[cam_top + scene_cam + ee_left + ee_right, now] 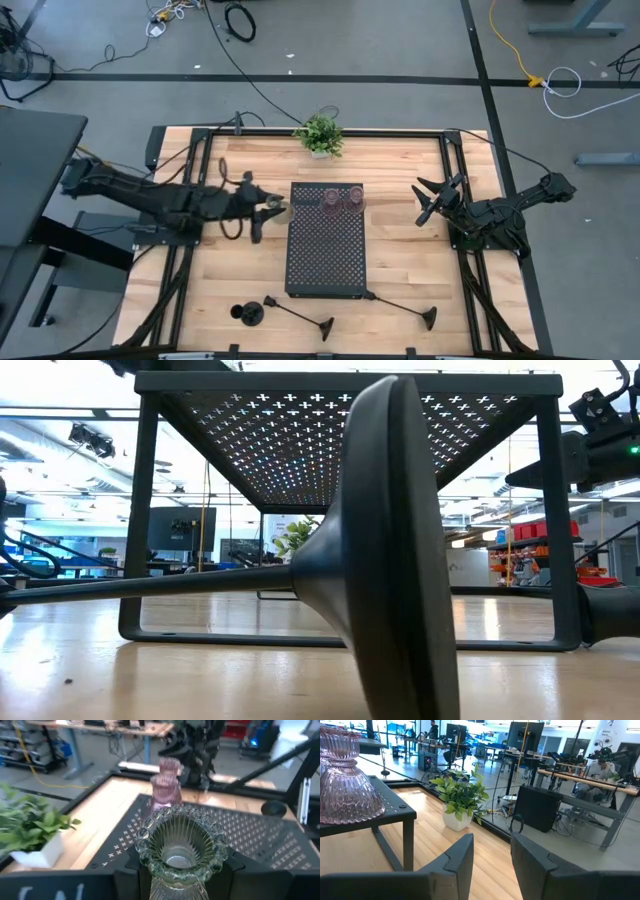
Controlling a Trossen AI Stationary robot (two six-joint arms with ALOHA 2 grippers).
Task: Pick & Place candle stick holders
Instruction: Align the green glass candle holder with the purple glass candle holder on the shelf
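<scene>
My left gripper [272,208] is shut on the olive-green glass cup [180,845], just off the far left corner of the black perforated tray [326,262]. Two pinkish glass cups [341,199] stand upright on the tray's far end; they also show in the left wrist view [166,787]. Three black holders lie on the table near its front edge: a short one [248,313] and two long-stemmed ones [300,314] [403,306]. One base [390,540] fills the low view. My right gripper [430,200] is open and empty to the right of the tray. My left gripper pinches the green cup's neck, below its beaded rim, between its two fingers [131,865]. The fingers come level from the table's left side. The cup stands upright, mouth up. Its base is out of the frame.
A small green potted plant [320,134] stands at the far edge behind the tray; it also shows in the right wrist view [461,800]. The tray stands raised on thin legs [140,520]. Bare wood lies left and right of the tray.
</scene>
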